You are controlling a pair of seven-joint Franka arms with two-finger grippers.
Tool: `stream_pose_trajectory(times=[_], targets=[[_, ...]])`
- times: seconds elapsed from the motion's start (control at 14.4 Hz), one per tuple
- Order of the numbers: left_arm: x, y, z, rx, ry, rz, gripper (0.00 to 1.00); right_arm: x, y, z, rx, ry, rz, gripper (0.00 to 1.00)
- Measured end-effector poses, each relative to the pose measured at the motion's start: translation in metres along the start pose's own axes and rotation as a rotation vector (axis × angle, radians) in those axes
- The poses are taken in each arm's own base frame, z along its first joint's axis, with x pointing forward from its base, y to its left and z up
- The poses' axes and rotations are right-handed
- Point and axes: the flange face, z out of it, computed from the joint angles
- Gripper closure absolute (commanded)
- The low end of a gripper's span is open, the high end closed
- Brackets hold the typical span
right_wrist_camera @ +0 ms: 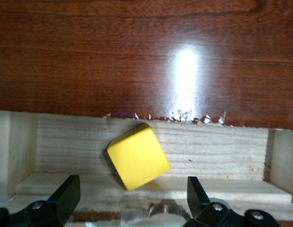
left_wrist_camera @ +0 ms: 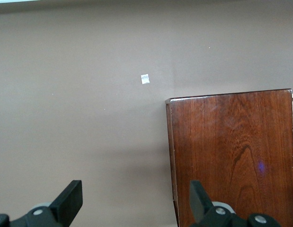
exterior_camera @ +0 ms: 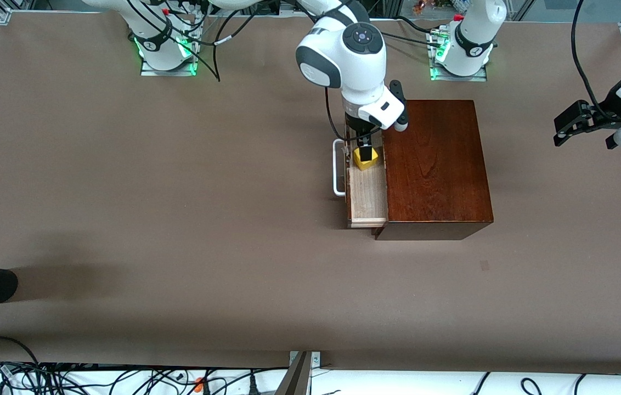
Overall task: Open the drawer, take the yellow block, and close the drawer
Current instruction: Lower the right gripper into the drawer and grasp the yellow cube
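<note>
Right gripper (right_wrist_camera: 129, 201) open over yellow block (right_wrist_camera: 138, 156); left gripper (left_wrist_camera: 132, 201) waits.

I can read no text, label, brand or number anywhere. The small bright yellow cube (right_wrist_camera: 138, 156) shows plain faces, the dark reddish-brown wooden box (exterior_camera: 434, 164) only grain. A small pale square scrap (left_wrist_camera: 145, 79) on the brown table carries no marks I can make out.
</note>
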Motion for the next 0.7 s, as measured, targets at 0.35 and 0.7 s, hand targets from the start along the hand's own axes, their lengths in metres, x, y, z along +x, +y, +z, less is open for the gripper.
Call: stream_pose_trajectory(times=[0.35,0.7], targets=[[-0.001,0.001,0.001,0.000,-0.005,0.003,0.00,0.007,-0.005,0.031,-0.007,0.023,-0.011,0.00],[-0.001,0.001,0.001,0.000,-0.009,0.003,0.00,0.008,-0.005,0.042,-0.009,0.029,-0.010,0.02]])
